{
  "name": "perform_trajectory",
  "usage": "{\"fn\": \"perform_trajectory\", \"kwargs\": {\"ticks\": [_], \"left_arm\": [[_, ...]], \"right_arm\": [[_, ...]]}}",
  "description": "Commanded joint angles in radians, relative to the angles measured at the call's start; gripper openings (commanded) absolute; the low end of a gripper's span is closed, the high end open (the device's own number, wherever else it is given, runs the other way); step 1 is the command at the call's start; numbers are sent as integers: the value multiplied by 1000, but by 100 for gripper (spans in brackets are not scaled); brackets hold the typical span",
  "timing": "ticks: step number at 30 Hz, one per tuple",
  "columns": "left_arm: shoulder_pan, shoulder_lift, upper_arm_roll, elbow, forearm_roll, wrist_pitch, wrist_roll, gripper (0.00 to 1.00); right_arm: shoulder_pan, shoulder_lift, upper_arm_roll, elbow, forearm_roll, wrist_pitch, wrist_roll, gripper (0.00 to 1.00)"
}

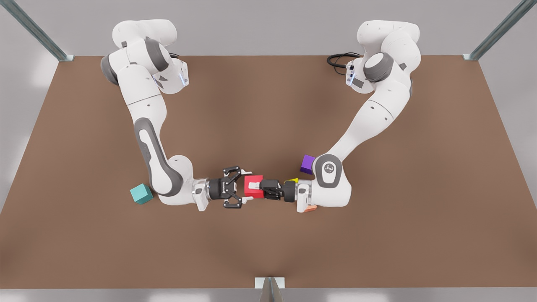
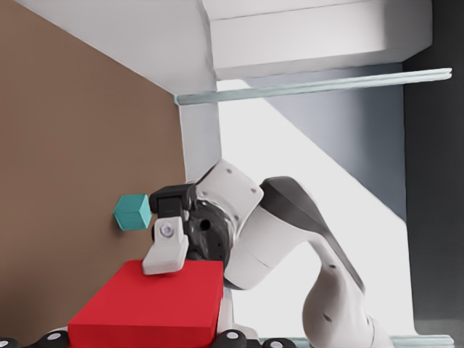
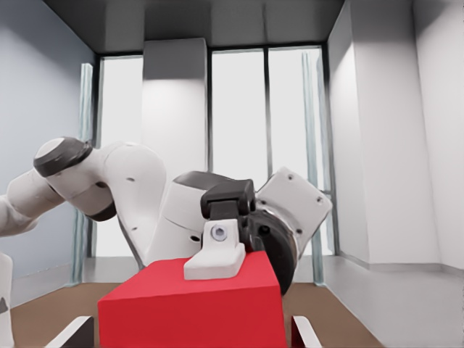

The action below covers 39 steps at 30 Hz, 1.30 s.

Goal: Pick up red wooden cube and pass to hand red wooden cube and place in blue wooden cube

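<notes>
Above the brown table, the right gripper spreads open around a small red wooden cube; the left gripper clamps it; a teal cube sits apart.

- You have the red wooden cube in plain bright red, matte on every face you can see.
- Your blue wooden cube reads as teal, also unpatterned.
- You see 3 more cubes: a purple cube, a yellow cube and a salmon-orange cube.
- Your table is flat brown.
- Both arms are white with grey joints.
</notes>
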Motion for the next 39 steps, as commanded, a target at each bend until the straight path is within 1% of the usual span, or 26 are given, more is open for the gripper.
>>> {"fn": "perform_trajectory", "kwargs": {"ticks": [1, 5, 6, 9, 10, 11, 12, 13, 14, 16, 17, 26, 28, 30, 31, 32, 33, 34, 35, 36, 37, 38, 39], "left_arm": [[-1, -1, -1, 2, -11, -6, 39, 61], [-20, 13, -1, 25, -11, -4, 38, 61], [-20, 13, -1, 25, -11, -4, 38, 61], [-20, 13, -1, 25, -11, -4, 36, 61], [-20, 13, -1, 25, -11, -4, 36, 61], [-20, 13, -1, 25, -11, -4, 36, 61], [-20, 13, -1, 25, -11, -4, 36, 61], [-20, 13, 1, 25, -11, -4, 36, 61], [-20, 13, 1, 25, -11, -4, 38, 66], [-20, 14, -1, 25, -11, -4, 38, 66], [-20, 14, -1, 25, -11, -4, 36, 100], [-6, 10, 1, 22, -12, -12, 32, 100], [46, 5, -1, 16, -9, -58, 30, 100], [135, 5, 1, 11, -1, -194, 33, 100], [177, 5, 2, 2, 17, -227, 32, 100], [212, 3, 4, -21, 87, -256, 33, 100], [267, -4, 11, -22, 262, -344, -18, 100], [316, -70, 12, -5, 616, -632, -224, 100], [325, -184, 11, 22, 1047, -924, -345, 100], [330, -262, 13, 24, 1207, -1105, -489, 100], [368, -343, 15, 25, 1365, -1164, -550, 100], [404, -363, 12, 27, 1421, -1156, -582, 100], [457, -363, 11, 33, 1421, -1113, -608, 100]], "right_arm": [[0, 3, 5, 6, 1, 24, 15, 100], [0, 11, 15, 15, 1, 34, 15, 100], [0, 11, 15, 17, 1, 34, 15, 97], [0, 12, 18, 23, 1, 37, 21, 96], [0, 12, 20, 23, 1, 38, 21, 94], [0, 12, 20, 23, 1, 38, 21, 79], [0, 15, 20, 26, 1, 38, 21, 70], [0, 17, 20, 29, 1, 38, 21, 70], [0, 17, 20, 29, 1, 38, 21, 70], [0, 17, 20, 27, -1, 38, 21, 70], [0, 17, 20, 27, -1, 37, 21, 71], [-8, 17, 17, 23, -8, 29, 20, 71], [-20, 15, 15, 18, -18, 24, 14, 71], [-58, 9, 14, 17, -59, 9, 20, 71], [-81, 6, 9, 14, -103, -14, 21, 71], [-133, -32, 8, 12, -280, -19, 53, 72], [-187, -75, 8, 15, -491, -19, 131, 72], [-225, -106, 8, 17, -649, -29, 218, 72], [-248, -134, 6, 12, -804, -71, 319, 72], [-278, -170, 3, 14, -1007, -118, 415, 72], [-305, -233, -12, -6, -1202, -179, 543, 72], [-311, -281, -31, -32, -1369, -195, 682, 72], [-316, -334, -64, -58, -1467, -195, 863, 72]]}}
